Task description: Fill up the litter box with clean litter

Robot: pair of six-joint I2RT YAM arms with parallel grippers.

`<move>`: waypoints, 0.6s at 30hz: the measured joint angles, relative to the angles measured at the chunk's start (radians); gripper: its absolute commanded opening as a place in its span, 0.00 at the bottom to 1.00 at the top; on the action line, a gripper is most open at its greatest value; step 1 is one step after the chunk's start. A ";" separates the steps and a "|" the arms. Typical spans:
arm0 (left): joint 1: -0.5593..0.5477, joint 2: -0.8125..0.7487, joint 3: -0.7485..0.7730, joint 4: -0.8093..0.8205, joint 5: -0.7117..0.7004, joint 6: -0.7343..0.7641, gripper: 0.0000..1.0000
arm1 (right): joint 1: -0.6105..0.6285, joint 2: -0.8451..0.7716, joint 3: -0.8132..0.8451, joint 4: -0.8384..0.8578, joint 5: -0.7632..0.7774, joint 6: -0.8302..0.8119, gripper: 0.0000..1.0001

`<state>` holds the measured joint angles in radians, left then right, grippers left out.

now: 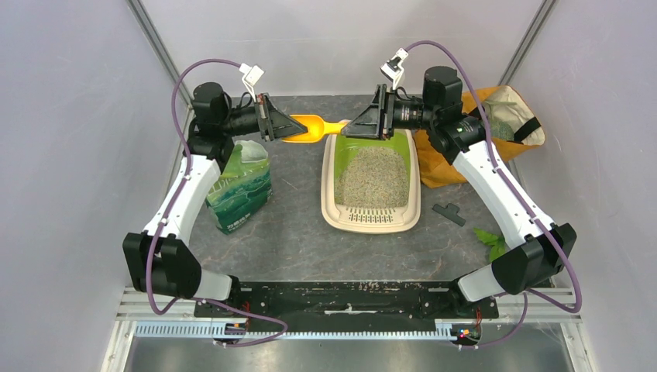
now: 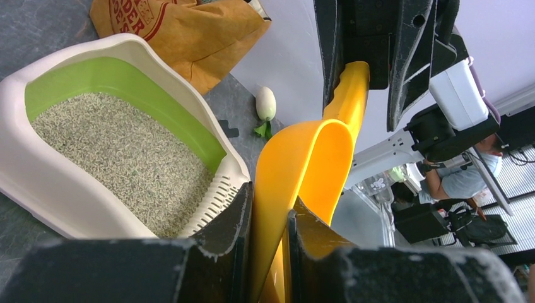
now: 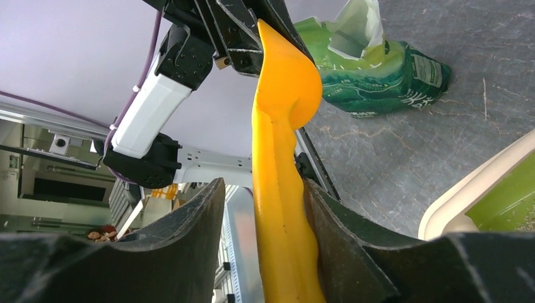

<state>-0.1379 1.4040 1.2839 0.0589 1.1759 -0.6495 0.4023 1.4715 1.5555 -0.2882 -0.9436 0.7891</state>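
The litter box [image 1: 329, 209], with a beige rim, green inside and a slotted grate at its near end, sits mid-table and holds a bed of grey-beige litter [image 1: 375, 178]. It also shows in the left wrist view [image 2: 38, 196] with the litter [image 2: 120, 164]. A yellow scoop [image 1: 314, 126] hangs in the air above the box's far left corner. My left gripper [image 1: 298, 125] is shut on the scoop's bowl [image 2: 309, 164]. My right gripper [image 1: 349, 129] stands around the scoop's handle [image 3: 281, 158]. Its jaws are open, with a gap on one side.
An open green litter bag [image 1: 242, 190] stands left of the box. An orange fabric bag [image 1: 496, 132] lies at the back right. A black clip [image 1: 449, 213] and a green leafy thing [image 1: 490, 242] lie right of the box. A white radish toy [image 2: 265, 104] lies nearby.
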 measured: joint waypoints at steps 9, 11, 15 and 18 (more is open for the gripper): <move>0.000 0.000 0.000 -0.029 -0.012 0.010 0.02 | 0.000 0.000 0.000 -0.019 0.020 -0.016 0.52; -0.002 0.000 0.000 -0.029 -0.016 0.010 0.02 | 0.000 0.000 0.000 -0.016 0.030 -0.014 0.51; -0.004 0.000 0.000 -0.029 -0.021 0.010 0.02 | 0.000 -0.010 -0.021 0.017 0.053 0.004 0.52; -0.004 0.000 0.000 -0.029 -0.022 0.010 0.02 | 0.000 -0.015 -0.031 0.040 0.061 0.022 0.52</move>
<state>-0.1417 1.4036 1.2839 0.0299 1.1542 -0.6399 0.4023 1.4563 1.5242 -0.2485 -0.8825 0.8112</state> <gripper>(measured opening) 0.231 0.516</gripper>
